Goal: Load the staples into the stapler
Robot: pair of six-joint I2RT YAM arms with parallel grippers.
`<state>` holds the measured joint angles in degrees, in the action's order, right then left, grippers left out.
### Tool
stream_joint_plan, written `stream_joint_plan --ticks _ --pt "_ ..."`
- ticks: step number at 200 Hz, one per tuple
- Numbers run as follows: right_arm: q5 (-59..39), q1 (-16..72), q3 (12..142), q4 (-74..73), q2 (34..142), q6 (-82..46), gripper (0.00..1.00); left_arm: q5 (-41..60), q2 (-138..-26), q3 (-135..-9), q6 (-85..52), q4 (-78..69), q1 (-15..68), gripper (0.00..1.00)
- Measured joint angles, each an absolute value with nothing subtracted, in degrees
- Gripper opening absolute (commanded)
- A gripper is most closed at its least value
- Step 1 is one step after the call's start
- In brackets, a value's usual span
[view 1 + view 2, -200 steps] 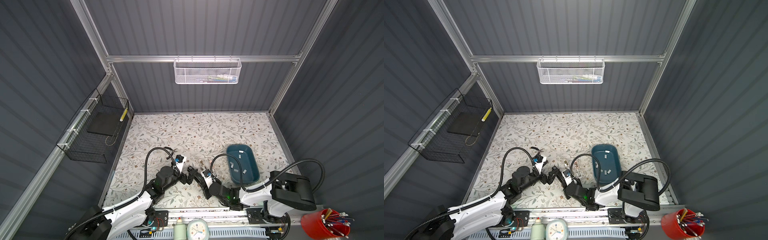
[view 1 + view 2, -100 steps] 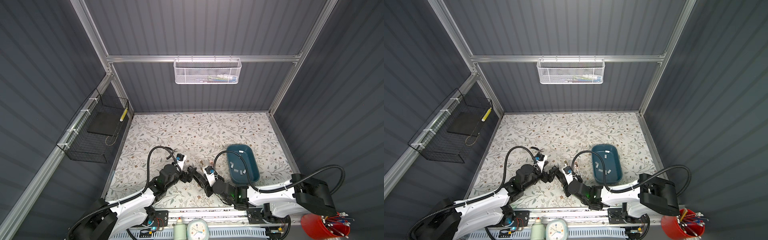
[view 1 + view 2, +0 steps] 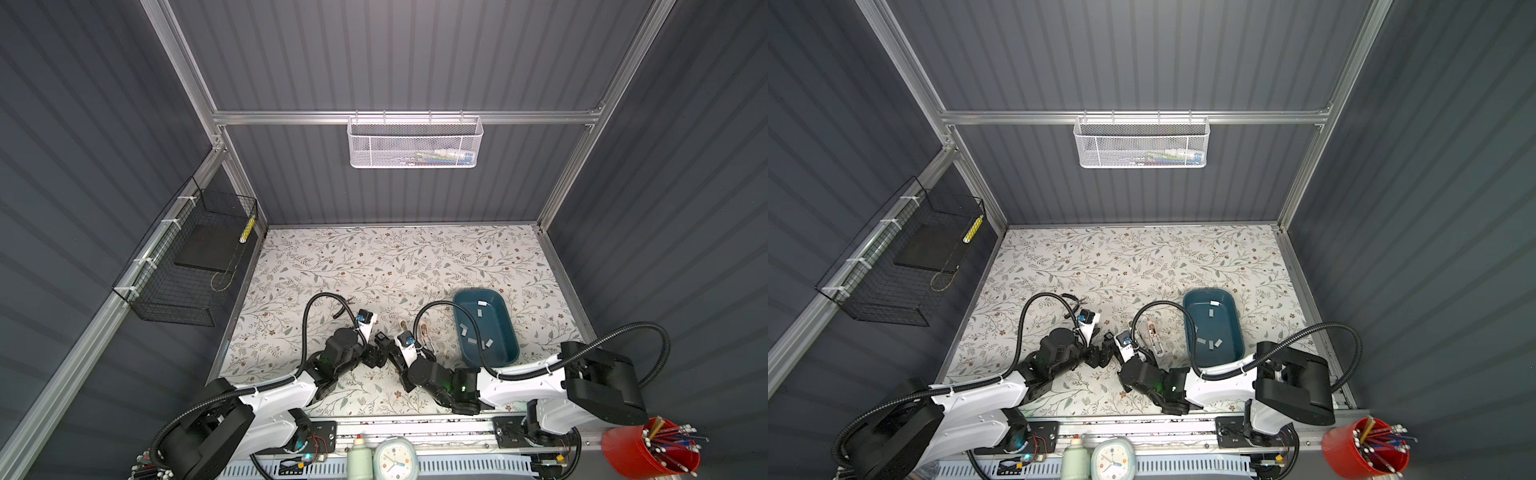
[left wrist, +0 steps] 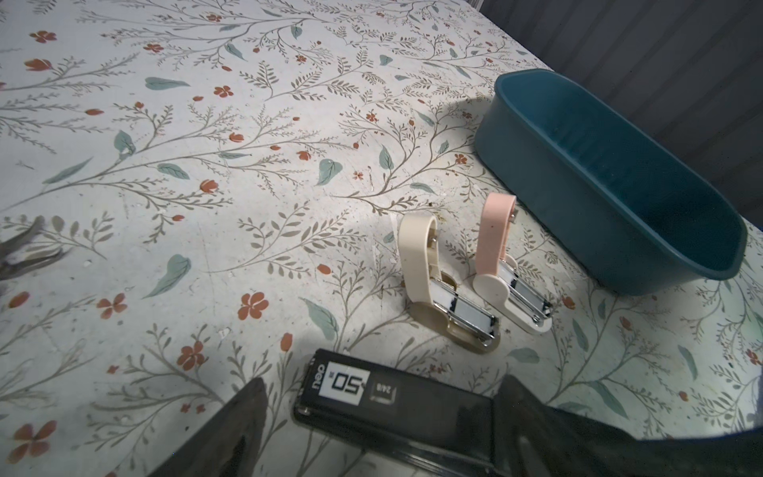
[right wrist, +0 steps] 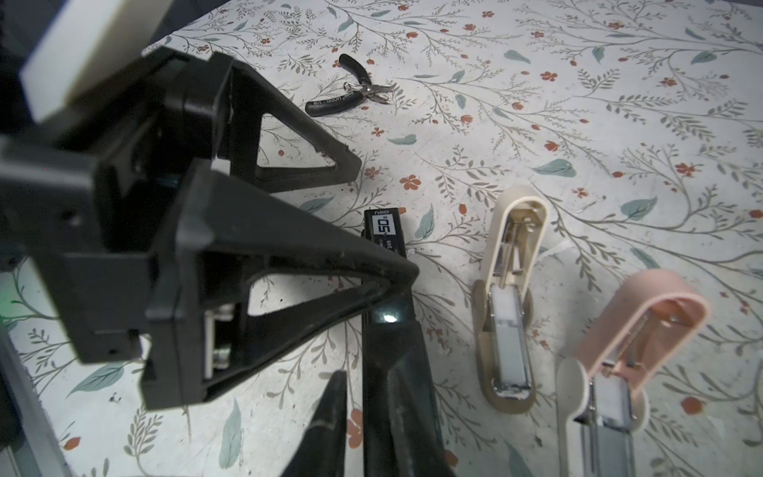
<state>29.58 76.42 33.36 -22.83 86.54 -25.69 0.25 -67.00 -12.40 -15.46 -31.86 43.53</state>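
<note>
Three staplers are sitting on the floral-patterned counter [image 3: 374,257]: one long black stapler [image 4: 396,409] with a white label, one small cream plastic stapler [image 4: 417,247] and one small pink plastic stapler [image 4: 495,231]; about six small flat grey metal staples [image 3: 478,312] are lying in the single oval teal plastic tray [image 3: 500,328], though they are too small for a firm count; one pair of black-handled pliers [image 5: 355,91] is lying there; two baskets are hanging, one white mesh basket [image 3: 415,143] and one black wire basket [image 3: 183,266]; one red cup [image 3: 623,453] is holding many pencils [image 3: 673,440], uncounted; one pale clock [image 3: 395,459] and one pale green bottle [image 3: 359,459] are standing in front.
</note>
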Motion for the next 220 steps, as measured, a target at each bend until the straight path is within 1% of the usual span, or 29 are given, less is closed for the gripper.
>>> stream_joint_plan --ticks 61,119,139,163,177,192,220 --pt "29.6 76.6 30.9 -28.6 88.9 -29.1 0.17 1.1 -71.0 -12.4 -15.7 -35.6 43.5 0.88" --pt "30.0 77.3 26.9 -40.6 91.9 -31.7 0.16 1.1 -72.9 -11.6 -15.7 -37.6 43.5 0.88" --pt "29.6 77.6 26.2 -45.2 94.0 -32.5 0.15 1.3 -73.7 -11.6 -15.7 -38.8 43.5 0.88" --pt "28.9 78.0 24.1 -44.4 100.0 -33.2 0.16 1.5 -75.0 -11.5 -15.9 -40.3 43.5 0.88" --pt "29.7 78.0 23.5 -46.6 100.5 -33.6 0.18 1.5 -75.5 -11.5 -15.9 -40.8 43.5 0.88" --pt "29.8 78.0 23.2 -46.4 100.0 -33.6 0.26 1.5 -75.5 -11.5 -15.9 -40.9 43.5 0.88" --pt "29.8 78.0 23.0 -40.8 95.3 -32.8 0.32 0.0 -73.8 -11.5 -15.9 -39.4 43.5 0.90"
